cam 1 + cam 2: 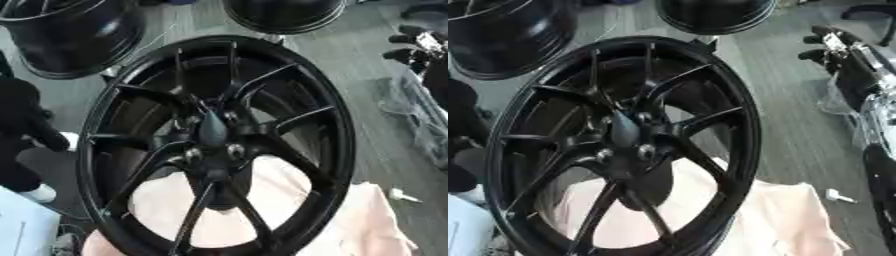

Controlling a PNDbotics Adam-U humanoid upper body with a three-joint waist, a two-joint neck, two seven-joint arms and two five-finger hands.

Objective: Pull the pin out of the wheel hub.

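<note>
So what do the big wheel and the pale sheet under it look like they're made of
The wheel looks like cast metal with a glossy black painted finish: thin rigid spokes, sharp highlights along the rim. The pale sheet under it looks like soft cloth, pinkish and matte, lying in folds. The floor looks like grey carpet tiles.

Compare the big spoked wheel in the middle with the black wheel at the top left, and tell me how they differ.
The spoked wheel fills the middle of the view; the top-left wheel is cut off by the edge. The spoked wheel shows its face, with thin spokes meeting at the hub; the top-left wheel shows mainly its outer barrel. The spoked wheel rests over a pale cloth; the top-left wheel sits on the grey floor. Both are glossy black.
</note>
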